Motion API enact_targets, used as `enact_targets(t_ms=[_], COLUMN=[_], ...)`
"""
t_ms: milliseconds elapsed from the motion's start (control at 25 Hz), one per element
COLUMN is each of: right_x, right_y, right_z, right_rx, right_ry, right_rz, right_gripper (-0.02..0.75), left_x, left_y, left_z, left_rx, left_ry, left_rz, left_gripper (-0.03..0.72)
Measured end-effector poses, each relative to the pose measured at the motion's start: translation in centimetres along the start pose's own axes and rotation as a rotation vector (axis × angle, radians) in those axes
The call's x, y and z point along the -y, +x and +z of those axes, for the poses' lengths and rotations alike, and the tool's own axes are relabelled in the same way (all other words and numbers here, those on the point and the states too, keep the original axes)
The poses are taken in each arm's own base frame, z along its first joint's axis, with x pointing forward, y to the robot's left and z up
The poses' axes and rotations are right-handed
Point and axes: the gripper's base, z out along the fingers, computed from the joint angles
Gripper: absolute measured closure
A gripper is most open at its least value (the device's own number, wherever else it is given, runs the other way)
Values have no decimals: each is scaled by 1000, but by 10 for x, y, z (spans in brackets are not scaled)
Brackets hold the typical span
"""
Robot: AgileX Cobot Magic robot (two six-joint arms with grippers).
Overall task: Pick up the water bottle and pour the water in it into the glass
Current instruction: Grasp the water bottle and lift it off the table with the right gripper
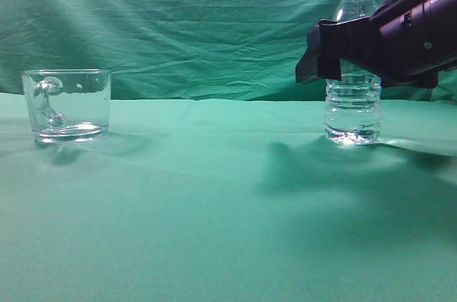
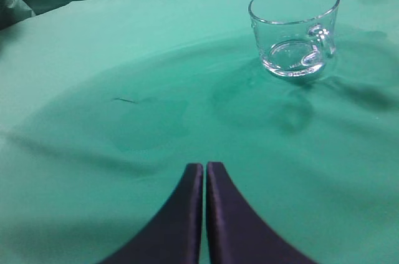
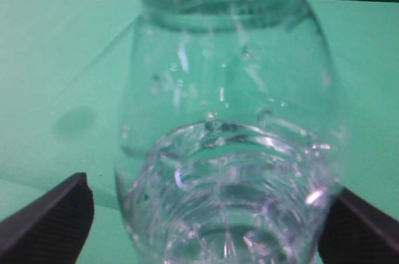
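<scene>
The water bottle (image 1: 352, 106) stands upright on the green cloth at the right, uncapped, with water (image 1: 351, 125) in its ribbed lower body. My right gripper (image 1: 323, 56) is open at the bottle's mid height, one finger on each side. In the right wrist view the bottle (image 3: 224, 120) fills the frame between the gripper's fingers (image 3: 206, 214), and a gap shows at the left finger. The glass (image 1: 68, 106) stands upright at the left and looks empty, handle towards the camera. My left gripper (image 2: 205, 167) is shut and empty, well above the cloth, short of the glass (image 2: 294, 27).
A green cloth (image 1: 214, 195) covers the table and hangs as a backdrop (image 1: 186, 23) behind it. Nothing lies on the cloth between the glass and the bottle.
</scene>
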Motion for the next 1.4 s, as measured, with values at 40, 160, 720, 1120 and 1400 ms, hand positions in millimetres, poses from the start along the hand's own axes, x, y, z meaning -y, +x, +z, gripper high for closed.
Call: enact_targets(t_ms=[40,160,720,1120,1400], right_x=[0,0,0,0,-3], right_y=[0,-1,-1,-1,-6], right_z=[2,5,5,5,0], right_rx=[4,15,24,18,-32], right_ry=[0,0,0,1,-22], right_rz=[0,1,-25,-44,-72], right_gripper=[110,113,346,348,348], left_x=[0,0,0,0,0], left_y=[0,0,0,0,0], left_z=[0,0,0,0,0], left_rx=[0,0,0,0,0], left_ry=[0,0,0,0,0], left_rz=[0,0,0,0,0], left_gripper=[688,688,688,688,688])
